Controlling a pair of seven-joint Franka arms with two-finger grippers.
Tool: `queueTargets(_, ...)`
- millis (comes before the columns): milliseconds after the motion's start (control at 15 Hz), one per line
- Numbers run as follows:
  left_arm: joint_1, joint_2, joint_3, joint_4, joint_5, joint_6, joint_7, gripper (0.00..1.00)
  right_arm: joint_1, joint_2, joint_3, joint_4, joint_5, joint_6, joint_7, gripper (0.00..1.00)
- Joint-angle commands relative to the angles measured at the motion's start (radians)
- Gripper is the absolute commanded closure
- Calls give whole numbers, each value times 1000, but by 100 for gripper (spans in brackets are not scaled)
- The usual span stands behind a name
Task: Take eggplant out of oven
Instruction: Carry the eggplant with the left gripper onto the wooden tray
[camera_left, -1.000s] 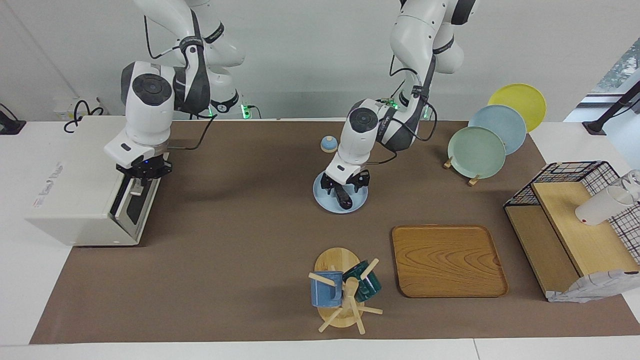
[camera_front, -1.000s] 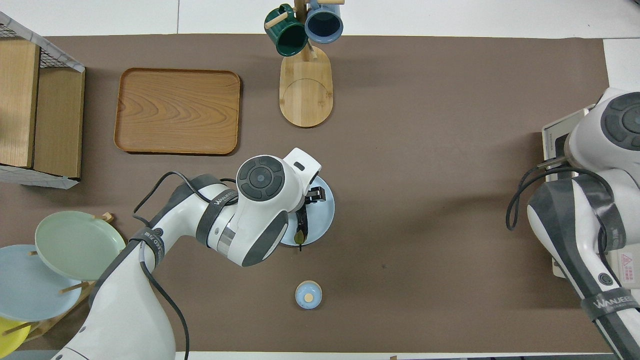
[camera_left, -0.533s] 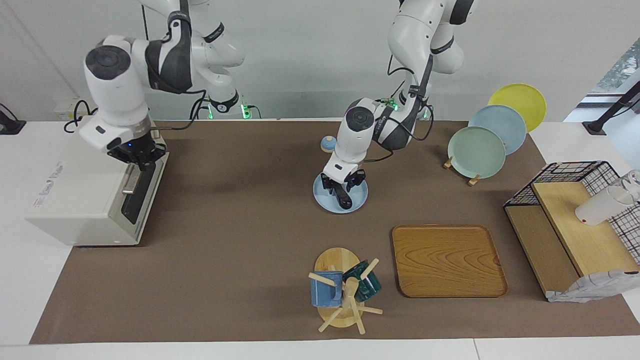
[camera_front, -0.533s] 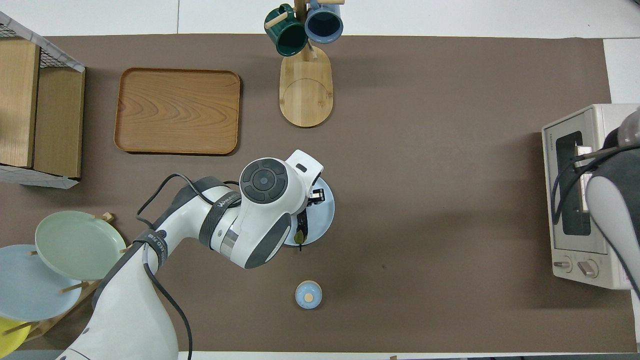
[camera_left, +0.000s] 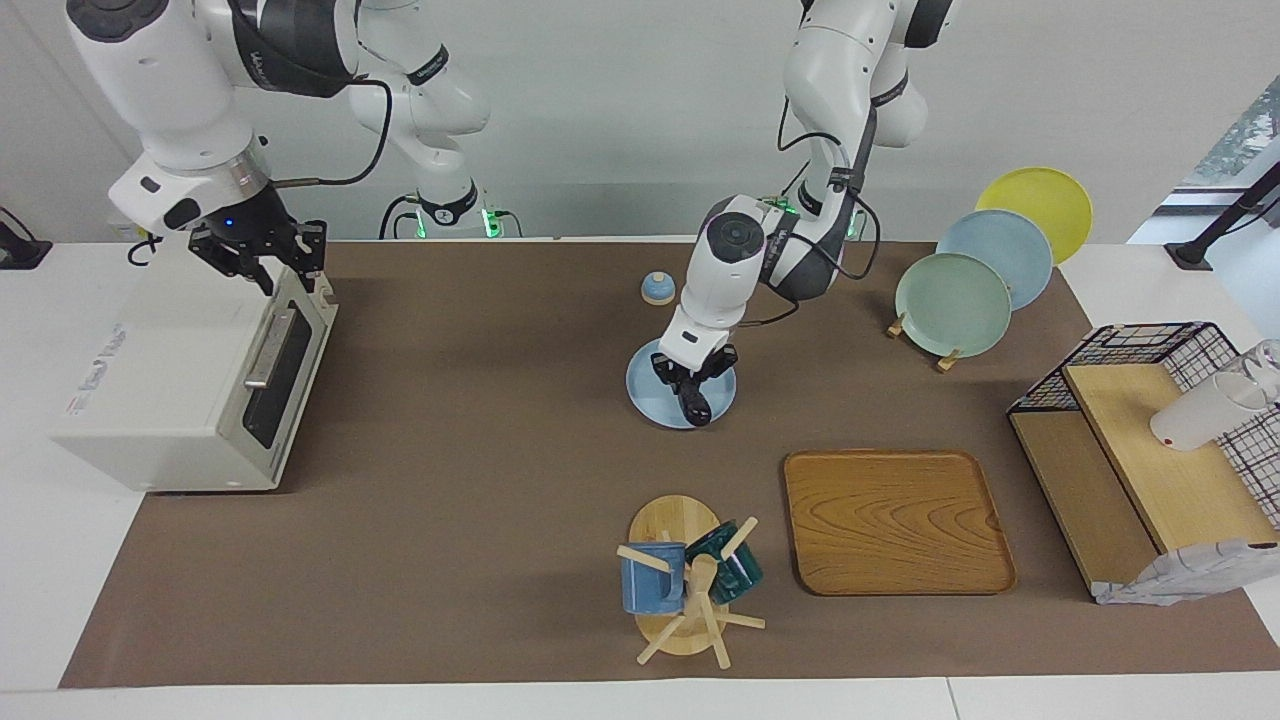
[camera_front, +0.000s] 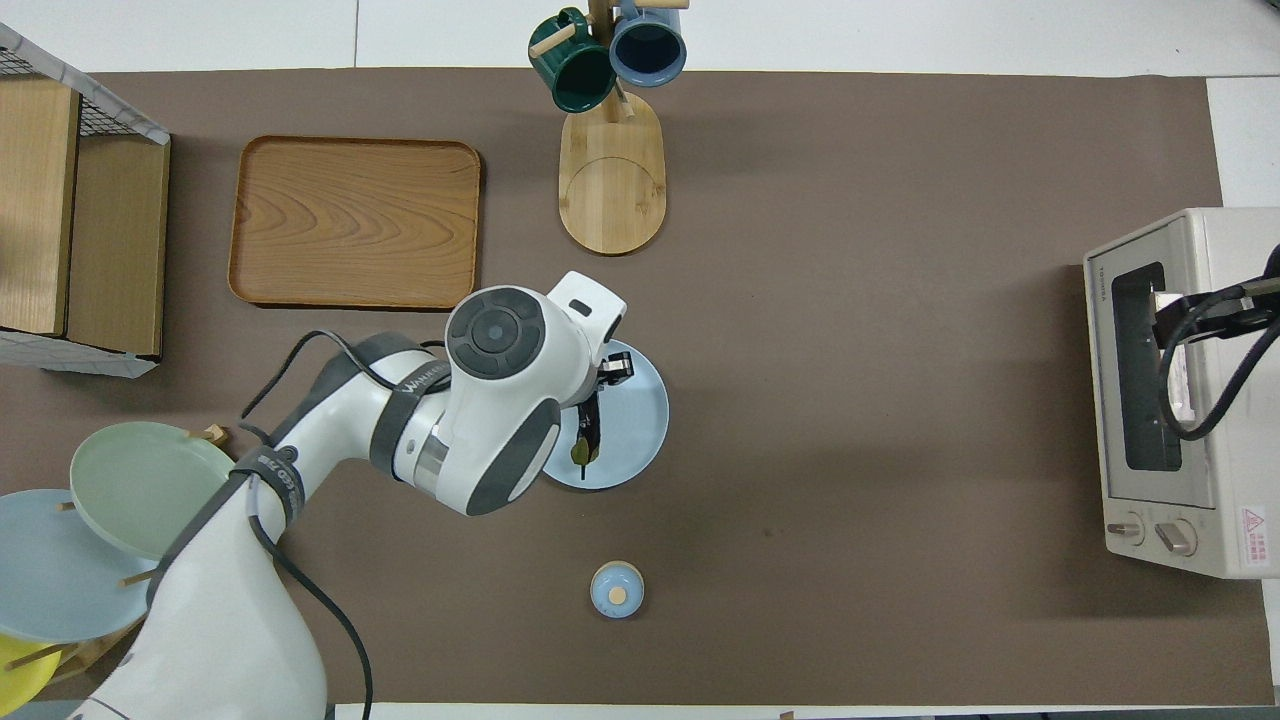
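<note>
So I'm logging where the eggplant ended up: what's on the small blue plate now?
The eggplant lies on the blue plate, the left gripper closed on its middle. The gripper and arm cover part of it.

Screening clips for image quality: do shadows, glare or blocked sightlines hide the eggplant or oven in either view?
Facing view: even light, soft arm shadows on the mat, no glare; the eggplant shows against the plate at the left gripper. Overhead view: the left arm covers much of the eggplant; the picture's edge crops the oven.
</note>
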Motion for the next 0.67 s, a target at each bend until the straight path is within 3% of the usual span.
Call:
queueTargets(0,127,10,-1,202,-16,-214,113,100,-8,30,6,81,21,-79,-6,0)
queueTargets(133,221,70,-1,327,-15,-277,177,100,-2,15,0,68,31,-78,11,0)
queueTargets(333,341,128,-1,408,-7,-297,280,100,29,-5,-2,66,33,-84,82,0)
queueTargets(600,433,370,7,693,11,-369,388,100,29,-10,-2,60,34,-78,88,0)
